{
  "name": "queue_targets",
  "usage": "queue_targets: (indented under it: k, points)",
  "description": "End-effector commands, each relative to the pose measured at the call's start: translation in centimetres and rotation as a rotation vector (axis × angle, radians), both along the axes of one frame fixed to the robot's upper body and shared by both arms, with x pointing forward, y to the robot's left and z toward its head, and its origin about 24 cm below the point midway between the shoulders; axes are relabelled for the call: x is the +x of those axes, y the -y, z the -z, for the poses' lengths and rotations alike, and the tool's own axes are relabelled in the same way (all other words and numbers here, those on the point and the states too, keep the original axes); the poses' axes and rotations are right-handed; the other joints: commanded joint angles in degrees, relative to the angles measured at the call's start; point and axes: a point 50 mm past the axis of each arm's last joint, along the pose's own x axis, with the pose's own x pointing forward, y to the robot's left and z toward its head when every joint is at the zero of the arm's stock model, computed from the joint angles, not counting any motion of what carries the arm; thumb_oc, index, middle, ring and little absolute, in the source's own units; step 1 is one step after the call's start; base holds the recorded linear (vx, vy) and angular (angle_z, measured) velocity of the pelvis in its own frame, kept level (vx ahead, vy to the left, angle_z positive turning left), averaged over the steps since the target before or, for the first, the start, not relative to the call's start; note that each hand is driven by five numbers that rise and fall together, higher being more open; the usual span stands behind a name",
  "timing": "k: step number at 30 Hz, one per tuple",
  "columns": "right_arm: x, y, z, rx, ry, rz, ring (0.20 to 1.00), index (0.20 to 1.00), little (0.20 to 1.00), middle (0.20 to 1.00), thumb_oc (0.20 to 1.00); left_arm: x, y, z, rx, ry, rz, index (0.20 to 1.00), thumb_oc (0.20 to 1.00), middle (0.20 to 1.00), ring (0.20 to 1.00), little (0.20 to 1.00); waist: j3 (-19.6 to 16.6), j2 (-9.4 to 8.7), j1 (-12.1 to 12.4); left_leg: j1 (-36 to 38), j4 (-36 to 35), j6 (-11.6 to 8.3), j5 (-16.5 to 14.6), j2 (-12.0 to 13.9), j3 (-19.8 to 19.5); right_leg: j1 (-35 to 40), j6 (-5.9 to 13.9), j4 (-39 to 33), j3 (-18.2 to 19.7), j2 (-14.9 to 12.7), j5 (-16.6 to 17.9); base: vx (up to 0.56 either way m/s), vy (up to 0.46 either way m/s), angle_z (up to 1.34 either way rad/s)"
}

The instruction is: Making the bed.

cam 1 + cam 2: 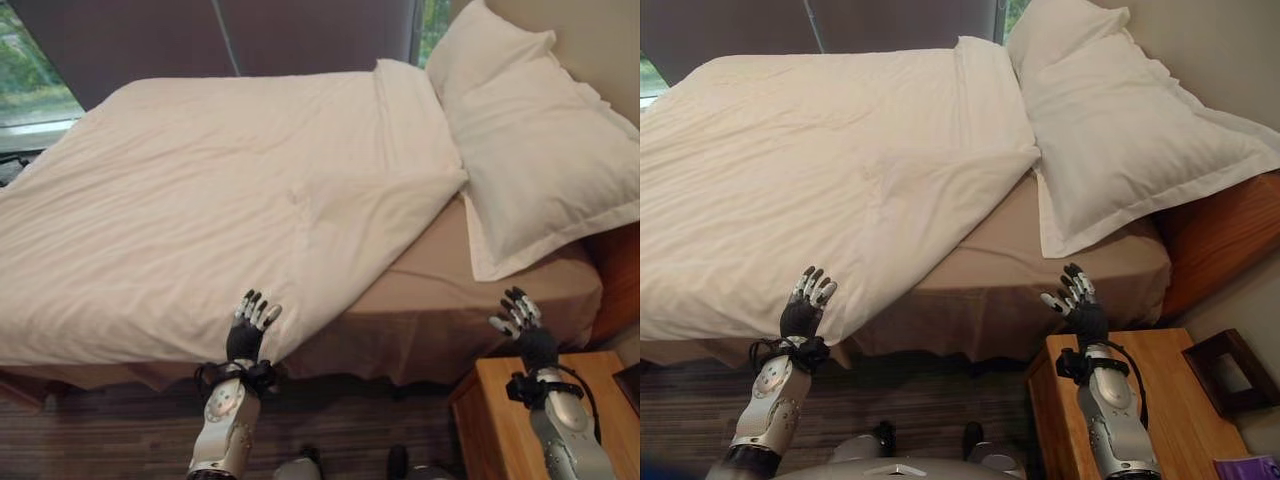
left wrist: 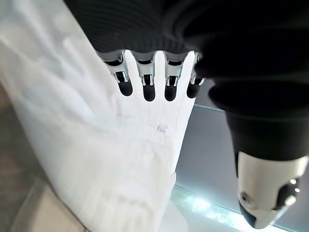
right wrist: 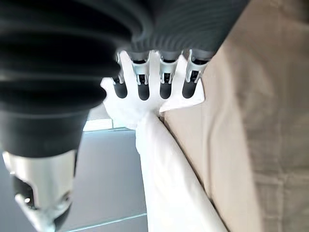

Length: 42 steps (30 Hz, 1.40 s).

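A cream-white quilted duvet lies spread over most of the wide bed, reaching the far edge by the window and hanging a little over the near edge. Its corner toward the head of the bed is folded back on a slant, so a bare wedge of the tan fitted sheet shows along the near edge, between the duvet and the pillow. A large white pillow with a flat sewn border lies at the head end of the bed, its near corner overhanging the tan sheet; the pillow leans partly against the beige headboard wall.

The left hand is raised at the near edge of the bed, just in front of the duvet's hanging hem, with its fingers straight and spread and nothing held. The right hand is raised in front of the bare tan sheet at the near edge, below the pillow, fingers likewise extended and apart, empty. A light wooden bedside table stands beside the bed under the right forearm, with a small dark brown frame lying on its far corner.
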Motion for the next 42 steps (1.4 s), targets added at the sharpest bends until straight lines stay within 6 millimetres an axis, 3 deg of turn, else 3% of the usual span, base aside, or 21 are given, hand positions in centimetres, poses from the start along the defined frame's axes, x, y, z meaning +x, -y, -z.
queue_targets:
  k: [1,6,7,8,9,14,17,20,23,27,28,32,34,35,39,42]
  points:
    - [0.7,0.1,-2.3,-0.026,0.135,0.026,1.000,1.000,1.000,1.000,1.000,1.9,-1.2,-3.4,0.104,0.153,0.000,1.000,1.000,1.000,1.000,1.000,-1.59,0.99,-1.37,2.07,-0.80,3.58,-1.80,-0.43,-2.54,2.69,4.34,4.34,4.42,-4.62,-4.05,0.09,0.074,-0.15]
    - [-0.3,0.2,-1.4,0.002,0.105,0.061,1.000,1.000,1.000,1.000,1.000,2.6,-3.6,-5.3,0.267,0.191,-0.081,1.000,1.000,1.000,1.000,1.000,-3.48,1.66,-2.61,6.49,-5.75,4.48,-2.78,-1.92,-1.17,3.56,5.35,3.44,5.37,-5.86,-3.96,0.17,0.142,-0.06]
    - [-1.2,0.3,-0.6,0.005,0.063,0.064,1.000,1.000,1.000,1.000,1.000,3.9,-5.7,-7.8,0.485,0.207,-0.141,1.000,1.000,1.000,1.000,1.000,-4.01,2.13,-3.71,7.31,-6.52,4.78,-3.45,-2.33,0.05,3.08,5.96,3.27,6.52,-6.36,-3.71,0.10,0.121,-0.25]
    - [-1.2,0.2,-0.6,0.006,0.064,0.064,1.000,1.000,1.000,1.000,1.000,4.0,-5.7,-7.8,0.486,0.208,-0.141,1.000,1.000,1.000,1.000,1.000,-3.98,2.08,-3.61,7.32,-6.51,4.79,-3.48,-2.34,0.12,3.05,5.97,3.28,6.60,-6.37,-3.71,0.14,0.169,-0.24]
    - [-1.4,0.4,-0.4,-0.011,0.049,0.056,1.000,1.000,1.000,1.000,1.000,4.9,-6.5,-9.1,0.590,0.205,-0.137,1.000,1.000,1.000,1.000,1.000,-3.94,2.22,-4.24,7.85,-6.62,4.87,-3.94,-2.56,0.61,3.07,6.36,3.20,6.91,-6.60,-3.71,0.07,0.095,-0.21]
    - [-1.8,0.3,-0.3,-0.011,0.031,-0.007,1.000,1.000,1.000,1.000,1.000,9.8,-10.1,-18.1,0.982,0.266,-0.201,1.000,1.000,1.000,1.000,1.000,-3.87,2.81,-6.80,6.73,-6.63,5.02,-4.66,-2.80,2.44,0.76,7.96,2.05,9.05,-6.92,-1.37,0.02,0.094,-0.21]
    - [-1.8,-0.2,-0.4,-0.002,0.034,-0.063,1.000,1.000,1.000,1.000,1.000,12.6,-10.6,-24.6,1.167,0.285,-0.221,1.000,1.000,1.000,1.000,1.000,-2.86,2.81,-8.51,4.62,-6.63,4.93,-4.53,-2.92,3.34,-1.74,9.08,1.23,9.90,-7.15,0.31,-0.07,0.057,-0.25]
    - [-1.7,-0.8,-0.5,0.023,0.046,-0.089,1.000,1.000,1.000,1.000,1.000,14.1,-9.5,-29.2,1.261,0.330,-0.233,1.000,1.000,1.000,1.000,1.000,-2.28,2.63,-9.27,2.00,-6.63,4.65,-3.81,-2.75,3.95,-4.58,9.66,0.24,10.37,-7.02,2.29,-0.07,0.037,-0.06]
    - [-1.8,-1.3,-0.5,0.031,0.038,-0.124,1.000,1.000,1.000,1.000,1.000,14.7,-9.7,-31.3,1.167,0.337,-0.272,1.000,1.000,1.000,1.000,1.000,-1.34,2.46,-10.57,0.41,-6.63,4.50,-3.62,-2.81,4.73,-6.44,10.28,-0.49,11.12,-7.20,3.67,-0.03,0.068,-0.14]
    - [-2.0,-1.1,-0.1,0.054,0.017,-0.099,1.000,1.000,1.000,1.000,1.000,14.9,-11.0,-32.5,1.202,0.223,-0.320,1.000,1.000,1.000,1.000,1.000,-0.10,2.14,-12.20,-1.00,-6.63,4.30,-3.58,-2.75,5.84,-8.41,10.74,-0.56,12.06,-7.19,4.47,-0.03,0.074,-0.24]
    - [-2.2,-1.0,0.1,0.071,0.006,-0.092,1.000,1.000,1.000,1.000,1.000,14.7,-11.3,-33.7,1.157,0.228,-0.368,1.000,1.000,1.000,1.000,1.000,1.04,1.72,-13.39,-2.45,-6.63,4.23,-3.42,-2.64,6.44,-10.22,10.95,-0.59,12.68,-7.06,5.23,-0.06,0.063,-0.22]
    - [-2.3,-1.1,0.2,0.046,-0.015,-0.123,1.000,1.000,1.000,1.000,1.000,13.7,-13.1,-35.0,1.129,0.187,-0.458,1.000,1.000,1.000,1.000,1.000,2.38,0.40,-15.13,-4.79,-6.63,3.98,-3.12,-2.08,7.60,-13.29,11.38,-0.68,13.50,-6.75,6.79,-0.05,0.037,-0.15]
    - [-3.0,-0.1,0.2,-0.004,-0.040,-0.123,1.000,1.000,1.000,1.000,1.000,12.1,-15.0,-36.5,1.124,0.163,-0.552,1.000,1.000,1.000,1.000,1.000,3.01,-1.21,-16.86,-7.04,-6.63,3.77,-3.03,-1.64,8.91,-16.08,11.67,-0.99,14.77,-6.25,8.28,0.04,0.056,-0.15]
    - [-3.6,0.2,0.7,0.009,-0.062,-0.106,1.000,1.000,1.000,1.000,1.000,11.5,-15.5,-37.3,1.141,0.156,-0.581,1.000,1.000,1.000,1.000,1.000,3.05,-1.53,-17.48,-7.86,-6.63,3.36,-4.70,-1.60,9.12,-17.24,12.31,-1.24,15.48,-6.16,7.83,0.10,0.087,-0.11]
    - [-3.3,0.7,0.3,-0.006,-0.046,-0.111,1.000,1.000,1.000,1.000,1.000,11.0,-15.0,-39.2,1.191,0.224,-0.601,1.000,1.000,1.000,1.000,1.000,4.69,-2.69,-18.49,-11.47,-6.63,3.30,-4.11,-1.72,9.57,-21.08,12.71,-1.24,15.92,-6.16,9.01,-0.02,0.053,-0.15]
    - [-2.4,0.7,-0.7,0.003,0.016,-0.111,1.000,1.000,1.000,1.000,1.000,10.6,-15.5,-39.4,1.214,0.199,-0.636,1.000,1.000,1.000,1.000,1.000,6.21,-3.42,-19.47,-17.18,-6.63,3.01,-3.24,-1.59,9.74,-26.23,13.01,-1.24,15.80,-5.96,10.07,-0.11,-0.003,-0.11]
